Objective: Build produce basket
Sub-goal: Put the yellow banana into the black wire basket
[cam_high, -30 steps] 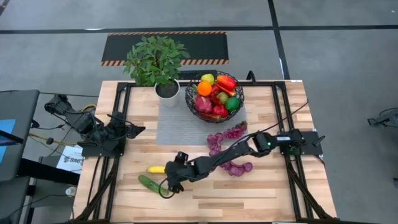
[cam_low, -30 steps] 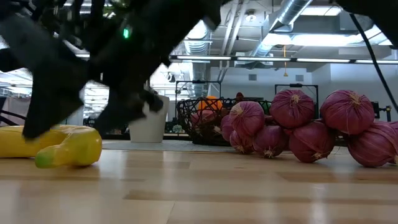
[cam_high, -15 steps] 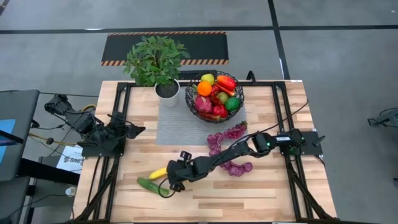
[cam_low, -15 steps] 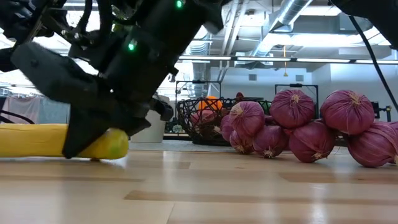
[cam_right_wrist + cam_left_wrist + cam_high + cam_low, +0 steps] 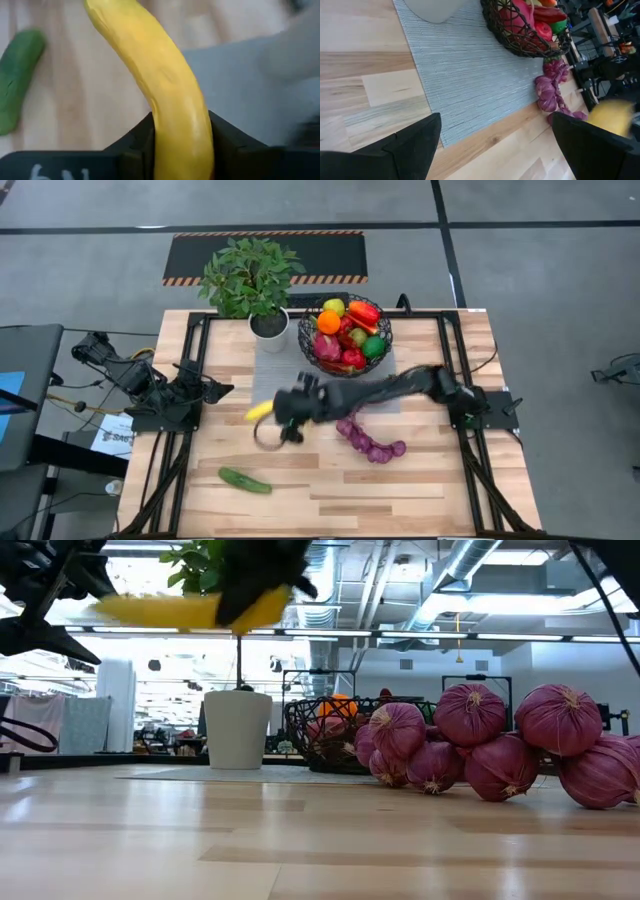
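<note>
Banana lifted off table, now in right gripper near mat.

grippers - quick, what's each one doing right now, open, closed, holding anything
Right gripper: closed on the banana, lifted off the table.
Left gripper: open, holding nothing, parked at the table's left side.

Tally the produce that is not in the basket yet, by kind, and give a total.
Banana, clamped in the right gripper above the table: 1
Cucumber, lying on the wooden table: 1
String of red onions, lying on the table: 1
Total outside the basket: 3
</note>
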{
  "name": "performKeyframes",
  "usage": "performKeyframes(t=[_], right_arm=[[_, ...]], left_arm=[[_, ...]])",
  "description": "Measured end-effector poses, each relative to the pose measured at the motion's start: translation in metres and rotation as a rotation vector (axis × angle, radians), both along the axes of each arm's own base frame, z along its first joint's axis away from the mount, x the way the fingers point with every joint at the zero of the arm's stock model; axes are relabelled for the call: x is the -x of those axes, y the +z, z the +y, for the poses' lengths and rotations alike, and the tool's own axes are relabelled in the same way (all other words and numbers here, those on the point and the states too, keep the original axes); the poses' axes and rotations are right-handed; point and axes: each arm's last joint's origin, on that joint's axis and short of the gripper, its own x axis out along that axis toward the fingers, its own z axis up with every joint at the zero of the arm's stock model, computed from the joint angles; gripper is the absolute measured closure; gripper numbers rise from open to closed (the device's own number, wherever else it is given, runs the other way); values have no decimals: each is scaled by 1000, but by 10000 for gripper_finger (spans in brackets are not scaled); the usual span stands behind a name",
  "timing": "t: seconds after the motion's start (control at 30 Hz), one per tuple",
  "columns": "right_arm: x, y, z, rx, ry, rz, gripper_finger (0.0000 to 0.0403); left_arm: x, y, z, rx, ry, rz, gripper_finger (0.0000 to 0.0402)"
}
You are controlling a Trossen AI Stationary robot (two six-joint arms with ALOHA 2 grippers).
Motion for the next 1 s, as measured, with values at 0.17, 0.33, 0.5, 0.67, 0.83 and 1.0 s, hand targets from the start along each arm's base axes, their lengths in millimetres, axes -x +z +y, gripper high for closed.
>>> performKeyframes(t=[0.17, 0.33, 0.5, 0.67, 0.83, 1.0], right_arm=[[43, 64, -59, 93, -74, 32, 268], [95, 104, -117, 138, -179, 131, 269], [136, 112, -163, 137, -243, 170, 256], [163, 84, -191, 67, -146, 113, 260], [180, 39, -218, 89, -167, 93, 259], [189, 6, -238, 77, -142, 123, 242]], left_arm=[[0, 0, 0, -4, 2, 0, 38], [0, 0, 0, -6, 3, 0, 38], [0, 0, 0, -16, -2, 6, 38], [1, -1, 1, -22, -1, 11, 38], [1, 0, 1, -24, 2, 9, 38], [1, 0, 1, -25, 3, 8, 38]])
